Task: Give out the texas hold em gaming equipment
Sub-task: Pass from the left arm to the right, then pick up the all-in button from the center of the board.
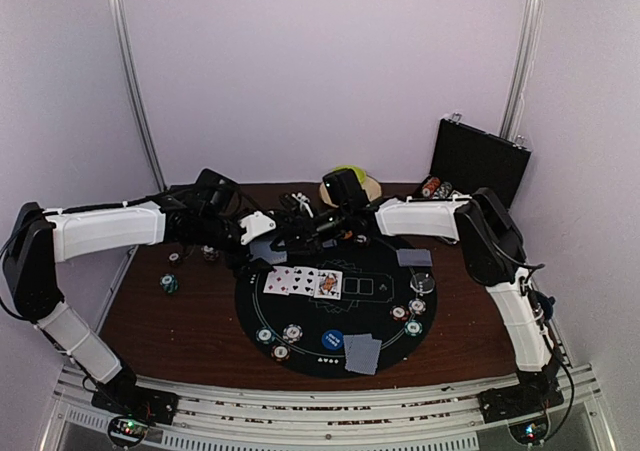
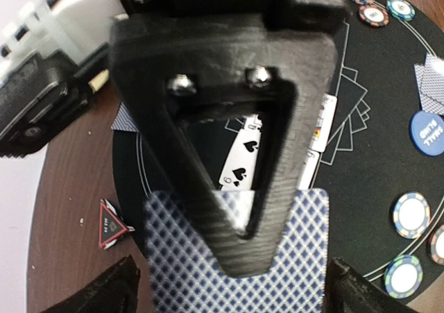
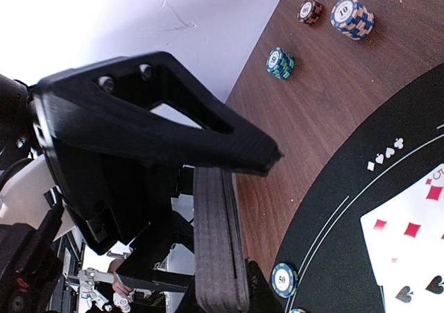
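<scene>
The grey-blue-backed card deck (image 3: pixel 218 243) is clenched by the right gripper (image 3: pixel 232 188), while the left gripper (image 2: pixel 232 295) is seen released, spread wide either side of it.

We note white shells on arms (image 1: pixel 105 229), black joints; fingers (image 2: pixel 208 53) black, triangular, layered print (two silver screws (image 2: pixel 260 75)).

"The fingers (image 2: pixel 208 70)?"
"Black plastic, matt, ribbed with fine printed layers."
"The playing card (image 2: pixel 187 271) at the bottom of that frame?"
"Paper with a slight sheen."
"The surface (image 3: pixel 333 119)?"
"Brown wood grain, smooth, softly shiny. The round mat (image 2: pixel 374 174) on it looks like matt black cloth."
"The chips (image 3: pixel 352 16), upper right?"
"Smooth, hard plastic. The arm shells (image 1: pixel 105 229) are glossy white plastic."
</scene>
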Robot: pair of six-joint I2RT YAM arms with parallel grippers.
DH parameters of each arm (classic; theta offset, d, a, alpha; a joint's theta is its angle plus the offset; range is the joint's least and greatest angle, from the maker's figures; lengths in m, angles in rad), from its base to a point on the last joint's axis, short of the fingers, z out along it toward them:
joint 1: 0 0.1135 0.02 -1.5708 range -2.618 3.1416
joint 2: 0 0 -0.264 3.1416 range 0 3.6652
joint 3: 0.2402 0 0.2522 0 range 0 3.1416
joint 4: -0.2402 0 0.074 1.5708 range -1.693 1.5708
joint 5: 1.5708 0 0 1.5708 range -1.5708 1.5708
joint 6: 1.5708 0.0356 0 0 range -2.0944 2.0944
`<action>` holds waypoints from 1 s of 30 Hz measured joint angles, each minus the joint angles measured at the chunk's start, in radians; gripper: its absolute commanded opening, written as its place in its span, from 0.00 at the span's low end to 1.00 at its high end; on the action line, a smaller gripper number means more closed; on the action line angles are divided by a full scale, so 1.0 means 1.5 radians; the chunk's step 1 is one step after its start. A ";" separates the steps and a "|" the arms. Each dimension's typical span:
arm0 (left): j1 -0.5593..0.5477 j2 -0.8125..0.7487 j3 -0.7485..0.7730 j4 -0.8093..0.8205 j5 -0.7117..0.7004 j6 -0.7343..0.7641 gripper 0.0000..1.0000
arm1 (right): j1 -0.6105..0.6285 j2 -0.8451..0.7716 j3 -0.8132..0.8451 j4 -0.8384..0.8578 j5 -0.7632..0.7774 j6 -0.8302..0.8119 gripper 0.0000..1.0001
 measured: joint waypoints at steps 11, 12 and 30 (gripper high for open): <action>0.037 -0.033 -0.005 0.010 -0.012 -0.008 0.98 | -0.076 -0.012 -0.030 -0.028 0.019 -0.036 0.00; 0.053 -0.028 0.004 0.003 -0.011 -0.010 0.98 | -0.090 -0.016 -0.021 -0.064 0.033 -0.063 0.00; 0.185 0.464 0.594 -0.269 0.065 -0.084 0.98 | -0.316 -0.227 -0.020 -0.418 0.321 -0.511 0.00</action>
